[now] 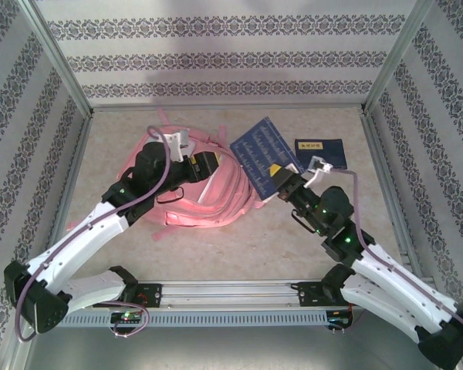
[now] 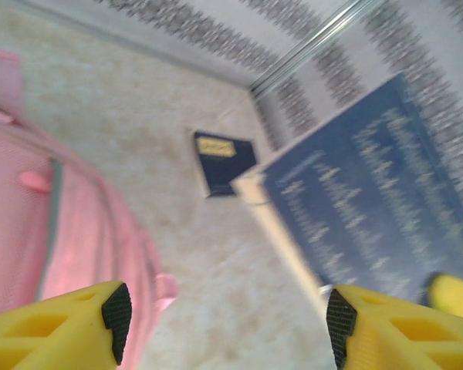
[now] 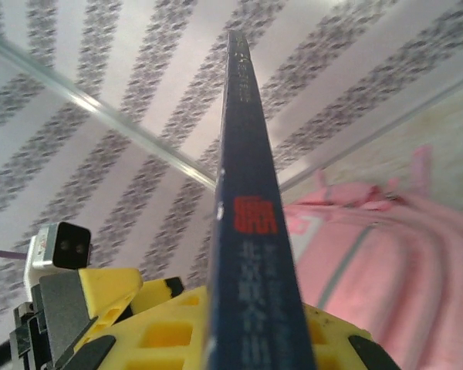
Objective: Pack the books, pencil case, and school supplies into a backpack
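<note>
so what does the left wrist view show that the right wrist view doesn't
Left wrist view: the open left tool with nothing between its fingers, a small navy book lying flat on the table, and the broad cover of the large navy book.
Right wrist view: that large book's spine seen edge-on, with a red mark on it, clamped in the right tool.
Shared: the large navy book, the pink backpack and the patterned wall.
</note>
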